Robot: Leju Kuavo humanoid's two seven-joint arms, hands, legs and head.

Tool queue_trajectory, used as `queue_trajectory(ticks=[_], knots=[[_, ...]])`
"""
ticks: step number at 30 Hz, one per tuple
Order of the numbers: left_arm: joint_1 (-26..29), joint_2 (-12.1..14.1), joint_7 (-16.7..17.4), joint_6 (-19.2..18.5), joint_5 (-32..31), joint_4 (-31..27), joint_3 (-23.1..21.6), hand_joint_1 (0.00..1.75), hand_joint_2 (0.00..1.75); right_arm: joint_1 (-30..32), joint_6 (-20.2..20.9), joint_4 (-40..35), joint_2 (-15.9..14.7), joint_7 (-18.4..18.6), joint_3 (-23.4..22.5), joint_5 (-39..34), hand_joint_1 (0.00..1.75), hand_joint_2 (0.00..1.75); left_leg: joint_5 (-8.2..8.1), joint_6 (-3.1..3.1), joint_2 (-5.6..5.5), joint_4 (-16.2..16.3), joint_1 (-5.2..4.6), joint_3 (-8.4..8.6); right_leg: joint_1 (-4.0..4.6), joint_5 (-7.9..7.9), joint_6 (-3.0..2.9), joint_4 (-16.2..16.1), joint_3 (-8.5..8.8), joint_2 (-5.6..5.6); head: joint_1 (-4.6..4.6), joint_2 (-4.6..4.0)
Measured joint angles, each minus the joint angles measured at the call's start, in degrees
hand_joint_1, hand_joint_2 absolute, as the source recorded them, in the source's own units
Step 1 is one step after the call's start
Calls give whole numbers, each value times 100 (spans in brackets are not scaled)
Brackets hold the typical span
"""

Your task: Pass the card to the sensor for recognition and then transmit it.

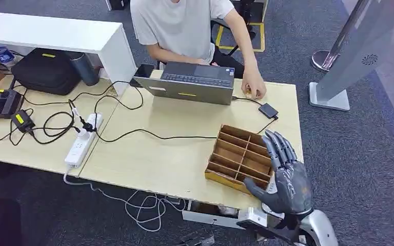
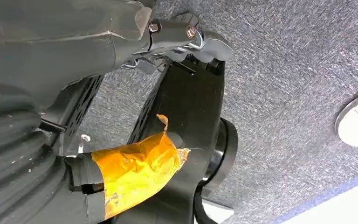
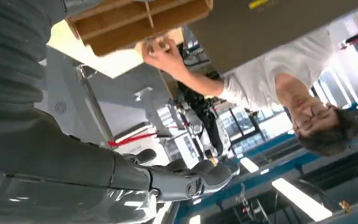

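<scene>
Nearest, the right hand hangs over the near right corner of the tabletop, palm turned inward, fingers spread and straight, holding nothing. Its fingertips lie over the near right side of the wooden divided tray, whose compartments look bare. Whether the left hand is open or closed I cannot tell; its wrist view looks down at grey carpet. Just beyond the tray, a small dark sensor box lies flat on the tabletop, a cable running from it toward the laptop. A person's hand rests on the tabletop just beside the sensor, with something small under the fingers; whether that is the card is too small to tell. Further left lie a white power strip and looping black cables.
</scene>
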Motion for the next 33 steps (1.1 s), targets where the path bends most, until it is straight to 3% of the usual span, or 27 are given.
queue_trajectory(ticks=[10,19,33], knots=[[-1,0,22,-31,15,2,0,0,175,117,101,464,120,-57,333,127,0,175,0,0,1,-1,0,1,0,-1,0,0,0,0,0,0],[-2,0,39,-85,11,2,0,0,175,38,-85,1274,391,295,813,916,0,175,0,0,2,-1,0,1,0,-1,0,1,0,1,0,0],[-3,-2,76,-107,9,2,0,0,175,-267,4,1987,634,522,1185,1093,0,175,1,0,1,-1,0,1,0,0,0,1,0,0,0,0]])
